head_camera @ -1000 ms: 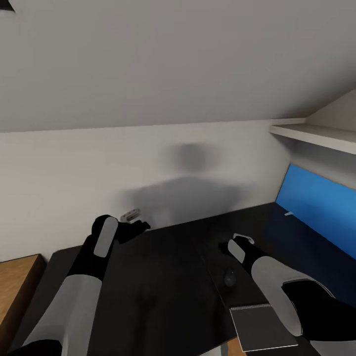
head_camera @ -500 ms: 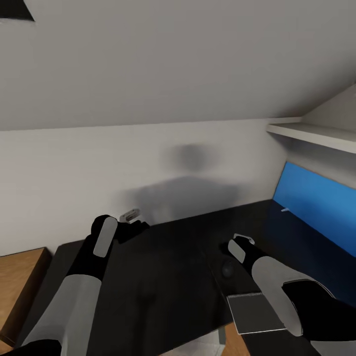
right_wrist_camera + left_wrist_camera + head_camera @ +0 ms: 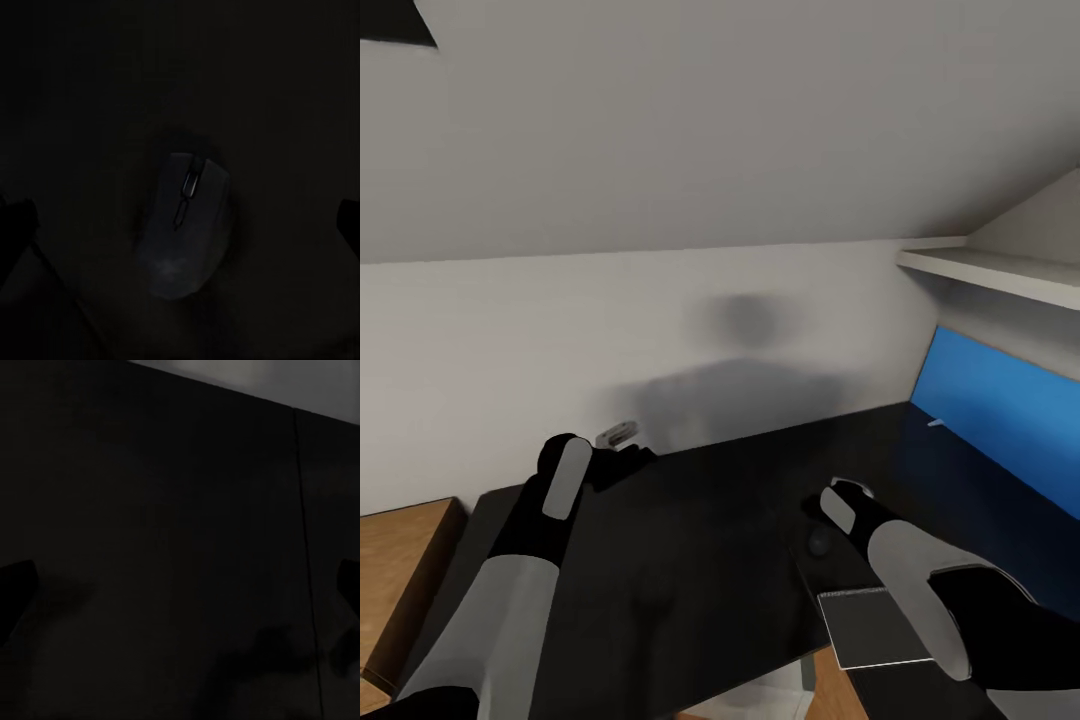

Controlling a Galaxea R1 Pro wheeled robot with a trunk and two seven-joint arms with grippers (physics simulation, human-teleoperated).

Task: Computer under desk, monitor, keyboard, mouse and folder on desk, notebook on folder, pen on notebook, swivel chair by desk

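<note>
Mostly unfinished, judging by what shows: the long black desk (image 3: pixel 700 520) carries a small dark mouse (image 3: pixel 184 229) and, near its front edge, a thin dark-grey notebook (image 3: pixel 875 625), with no monitor, keyboard, folder, pen or chair seen beside them. Right gripper (image 3: pixel 180 225) hangs spread wide directly over the mouse, not touching it, so the mouse pick looks like the current step. Left gripper (image 3: pixel 180 600) hovers open and empty over bare desk.
</note>
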